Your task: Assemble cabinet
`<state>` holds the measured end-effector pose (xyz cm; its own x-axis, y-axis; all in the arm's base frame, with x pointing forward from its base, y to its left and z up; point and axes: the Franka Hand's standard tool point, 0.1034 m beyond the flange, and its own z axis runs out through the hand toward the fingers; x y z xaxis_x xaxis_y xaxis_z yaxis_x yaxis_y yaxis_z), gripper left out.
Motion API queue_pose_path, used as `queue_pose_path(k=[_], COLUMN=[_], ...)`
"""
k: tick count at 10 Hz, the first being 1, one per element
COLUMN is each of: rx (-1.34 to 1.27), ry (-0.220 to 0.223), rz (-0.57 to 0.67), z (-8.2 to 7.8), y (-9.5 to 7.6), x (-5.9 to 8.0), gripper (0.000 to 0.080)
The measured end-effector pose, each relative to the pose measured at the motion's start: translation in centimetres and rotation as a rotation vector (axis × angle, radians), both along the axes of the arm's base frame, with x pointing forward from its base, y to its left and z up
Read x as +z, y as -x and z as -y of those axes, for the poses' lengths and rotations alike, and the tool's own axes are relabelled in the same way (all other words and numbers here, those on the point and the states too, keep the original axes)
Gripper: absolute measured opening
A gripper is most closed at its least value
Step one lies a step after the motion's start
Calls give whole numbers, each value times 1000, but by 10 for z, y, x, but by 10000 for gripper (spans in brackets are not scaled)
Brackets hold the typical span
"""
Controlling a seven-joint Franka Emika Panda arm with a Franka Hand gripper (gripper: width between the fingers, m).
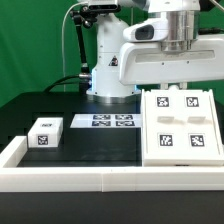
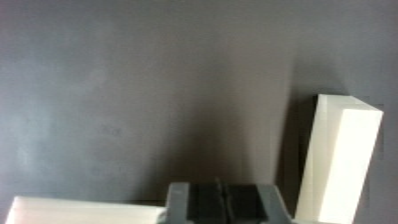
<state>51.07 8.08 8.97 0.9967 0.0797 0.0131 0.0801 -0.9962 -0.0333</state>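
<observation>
The cabinet (image 1: 180, 125) is the large white box with several black-and-white tags on top, at the exterior view's right. A small white tagged drawer block (image 1: 46, 133) lies on the black table at the exterior view's left. My gripper (image 1: 182, 80) reaches down behind the cabinet's far edge. In the wrist view its two grey fingers (image 2: 224, 205) stand pressed together with nothing between them, over bare dark table. A white part's edge (image 2: 338, 160) stands beside the fingers, and another white piece (image 2: 71, 210) shows at the corner. I cannot tell which parts these are.
The marker board (image 1: 103, 121) lies flat in the middle of the table, in front of the arm's base (image 1: 108, 75). A low white rail (image 1: 90, 180) edges the table's front and sides.
</observation>
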Motion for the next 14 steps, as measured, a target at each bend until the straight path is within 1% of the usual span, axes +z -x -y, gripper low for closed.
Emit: queue_pose_path(k=[1, 3, 5, 6, 9, 11, 14], rx=[-1, 1, 5, 6, 6, 7, 7], ry=[0, -1, -2, -1, -1, -1, 0], rz=[-2, -8, -12, -14, -16, -16, -43], z=[-1, -2, -3, -3, -3, -1, -1], y=[0, -3, -14, -11, -11, -14, -25], x=[3, 18, 29, 26, 25, 29, 39], gripper=[2, 2, 2, 2, 2, 2, 2])
